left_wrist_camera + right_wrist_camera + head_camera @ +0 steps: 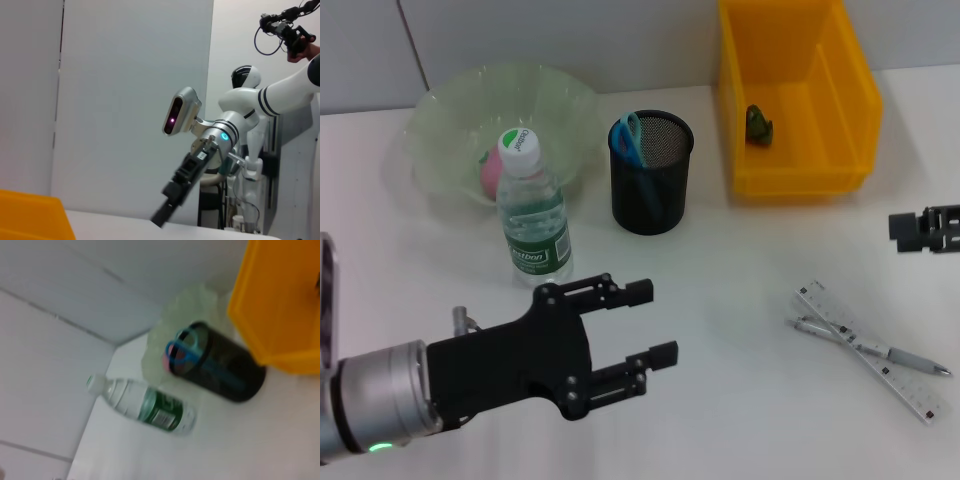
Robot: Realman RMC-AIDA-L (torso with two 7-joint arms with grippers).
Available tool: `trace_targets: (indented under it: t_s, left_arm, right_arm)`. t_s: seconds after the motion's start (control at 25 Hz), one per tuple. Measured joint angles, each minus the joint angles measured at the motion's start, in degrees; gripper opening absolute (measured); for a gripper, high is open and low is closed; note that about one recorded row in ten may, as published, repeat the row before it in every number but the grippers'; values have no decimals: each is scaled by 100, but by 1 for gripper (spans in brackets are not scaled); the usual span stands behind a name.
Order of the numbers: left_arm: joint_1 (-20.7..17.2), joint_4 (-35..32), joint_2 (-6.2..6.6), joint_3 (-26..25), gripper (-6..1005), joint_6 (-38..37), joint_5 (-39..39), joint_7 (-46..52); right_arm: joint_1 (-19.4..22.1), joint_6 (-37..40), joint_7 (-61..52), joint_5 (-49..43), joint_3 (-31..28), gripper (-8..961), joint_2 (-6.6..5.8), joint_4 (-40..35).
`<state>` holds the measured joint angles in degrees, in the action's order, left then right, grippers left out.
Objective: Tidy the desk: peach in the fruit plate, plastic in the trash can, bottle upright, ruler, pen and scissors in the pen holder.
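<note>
Head view, peach half hidden behind bottle, right gripper cropped

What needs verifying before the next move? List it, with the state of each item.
1. Peach in the fruit plate: ok.
2. Bottle upright: ok, it stands in front of the plate.
3. Scissors in the pen holder: ok, blue handles show above the rim.
4. Plastic in the trash can: ok, a dark green scrap lies inside the yellow bin.
5. Ruler and pen in the holder: not ok, both lie crossed on the table.
6. Left gripper free: ok, open and empty, raised near the bottle. Right gripper at the table's right edge: cannot tell whether it is open.
</note>
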<state>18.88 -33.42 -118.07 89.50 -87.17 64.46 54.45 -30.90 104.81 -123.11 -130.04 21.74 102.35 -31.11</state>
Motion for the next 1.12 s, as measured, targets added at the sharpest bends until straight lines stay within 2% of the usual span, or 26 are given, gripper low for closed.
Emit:
trace_targets:
  t_s: [0.16,0.4,0.52,0.68,0.84,1.12]
  left_arm:
    - [-53,-1,9,-138,686,-99,14,21]
    - [-61,69,10,-145,690,-102,63,-31]
    - [-62,116,5,-144,691,-100,65,-73]
    - [-63,148,-2,-144,694,-117,67,-124]
    - [-63,150,-7,-143,696,-117,67,-158]
    - [-57,160,-5,-142,700,-117,67,-163]
  right_arm:
    - [-128,162,-585,-128,262,716,-64,-63]
    - [-214,-396,-1258,-526,297,786,-166,-129]
    - [-283,-494,-1320,-694,346,806,-159,-89]
    - [-422,-708,-1390,-912,519,806,-111,6]
    - [-454,-1095,-1451,-926,871,806,22,13]
    - [-508,-1309,-1406,-926,911,806,135,15]
